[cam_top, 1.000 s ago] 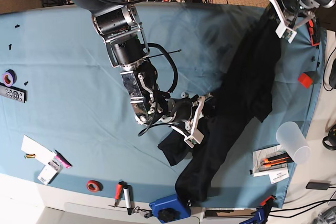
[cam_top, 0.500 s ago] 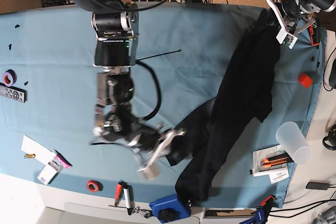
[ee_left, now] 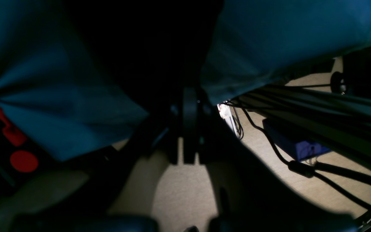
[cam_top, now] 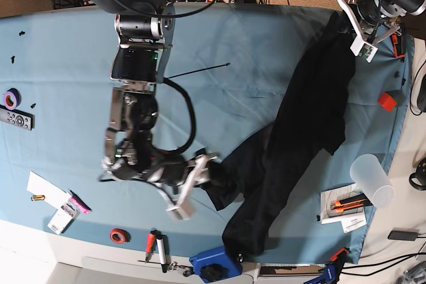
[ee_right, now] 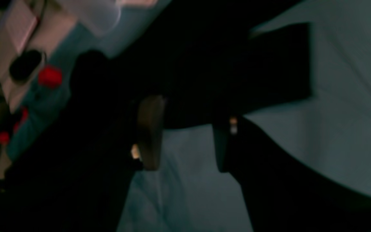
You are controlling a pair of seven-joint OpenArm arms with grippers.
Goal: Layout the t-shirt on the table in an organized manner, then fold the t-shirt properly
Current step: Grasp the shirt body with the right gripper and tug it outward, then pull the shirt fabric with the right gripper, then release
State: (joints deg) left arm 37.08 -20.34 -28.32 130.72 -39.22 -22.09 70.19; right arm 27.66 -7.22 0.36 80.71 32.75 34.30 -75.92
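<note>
The shirt [cam_top: 306,131] lies in a long bunched strip along the table's [cam_top: 66,51] right side, from the far corner down to the near edge. The left tool [cam_top: 353,21] is clamped on its top end at that far corner. The right tool [cam_top: 193,187] is moving with jaws partly open just beside a loose flap, holding nothing, though blur in its wrist view makes contact hard to judge. The risk: with one end pinned and the rest twisted, a pull may drag the heap sideways. The lower end sits at the edge and could slide off.
</note>
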